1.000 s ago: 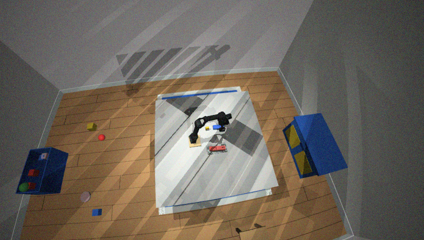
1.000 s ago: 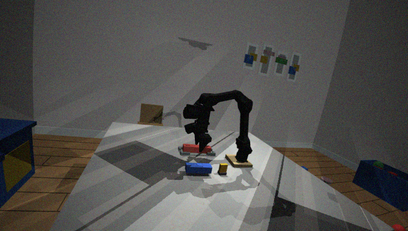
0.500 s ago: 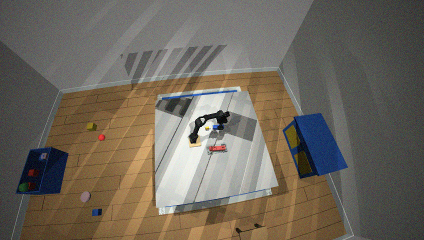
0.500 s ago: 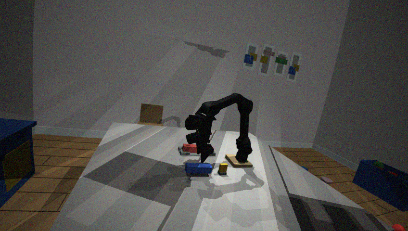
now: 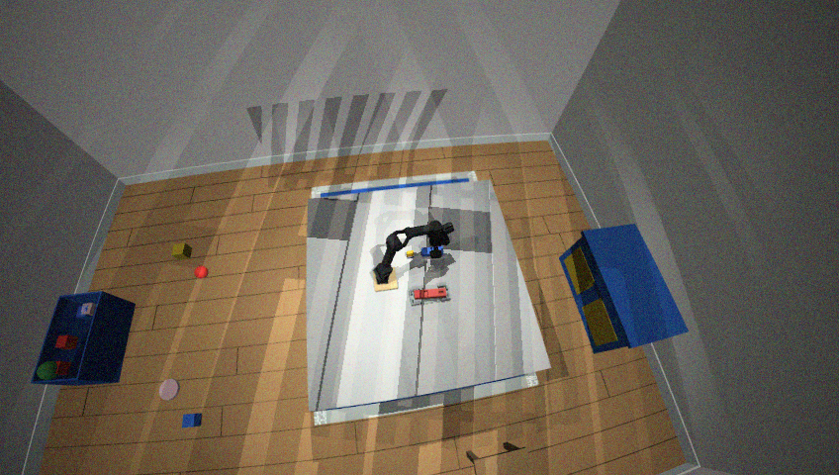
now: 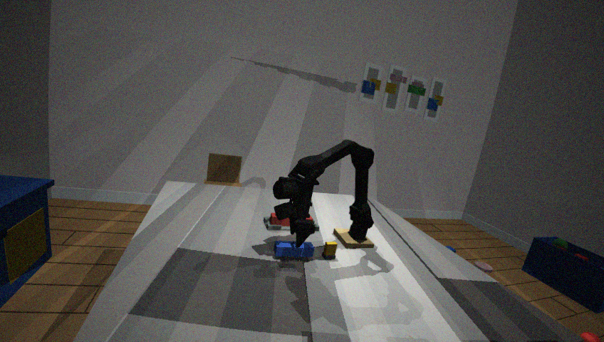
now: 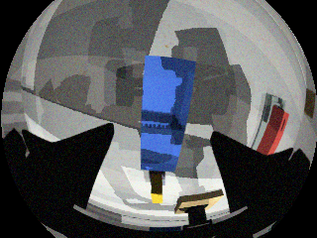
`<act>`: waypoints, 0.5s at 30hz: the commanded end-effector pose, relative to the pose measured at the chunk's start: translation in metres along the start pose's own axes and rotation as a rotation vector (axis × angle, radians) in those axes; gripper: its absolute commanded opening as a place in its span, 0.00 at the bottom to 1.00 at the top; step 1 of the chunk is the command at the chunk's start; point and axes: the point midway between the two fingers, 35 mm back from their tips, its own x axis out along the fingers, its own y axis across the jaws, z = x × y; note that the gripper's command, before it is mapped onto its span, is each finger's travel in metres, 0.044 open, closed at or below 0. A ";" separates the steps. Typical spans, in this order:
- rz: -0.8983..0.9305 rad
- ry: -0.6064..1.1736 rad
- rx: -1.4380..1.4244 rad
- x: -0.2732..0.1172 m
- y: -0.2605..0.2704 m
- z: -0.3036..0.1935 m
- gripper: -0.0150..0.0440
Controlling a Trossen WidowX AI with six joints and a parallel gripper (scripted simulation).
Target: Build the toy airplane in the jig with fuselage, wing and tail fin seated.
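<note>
Now, tool: spread wide, with nothing pinched; its tips are pointed down, right over the blue wing, and a side of the wing is seen below each tip's gap in the wrist view.
Blue wing: laid on the tabletop, not joined to the red body; part of it is covered by the tool in the top view. Whether it is touched by the tips cannot be told.
Yellow tail fin: set just beside one end of the wing, yellow on top and dark below, not joined to the red body.
Red body: laid flat in the gray jig, with its long side run the same way as the jig; its two sockets are not filled.
Gray jig: placed on the tabletop, apart from the wing.
Black arm: bent up and over, and held up by a tan base.
Tabletop: striped with light and dark.
</note>
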 end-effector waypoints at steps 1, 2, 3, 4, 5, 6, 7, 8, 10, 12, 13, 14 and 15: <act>0.001 0.007 0.004 0.009 0.000 -0.001 1.00; 0.001 0.007 0.004 0.010 0.000 -0.001 1.00; 0.001 0.007 0.004 0.012 0.000 -0.001 1.00; 0.001 0.007 0.004 0.014 0.000 -0.001 1.00; 0.001 0.007 0.004 0.015 0.000 -0.001 1.00; 0.001 0.007 0.004 0.017 0.000 -0.001 1.00; 0.001 0.007 0.004 0.018 0.000 -0.001 1.00; 0.001 0.007 0.004 0.020 0.000 -0.001 1.00; 0.001 0.007 0.004 0.023 0.000 -0.001 1.00; 0.001 0.007 0.004 0.027 0.000 -0.001 1.00; 0.001 0.007 0.004 0.028 0.000 -0.001 1.00; 0.001 0.007 0.004 0.030 0.000 -0.001 1.00; 0.001 0.007 0.004 0.031 0.000 -0.001 1.00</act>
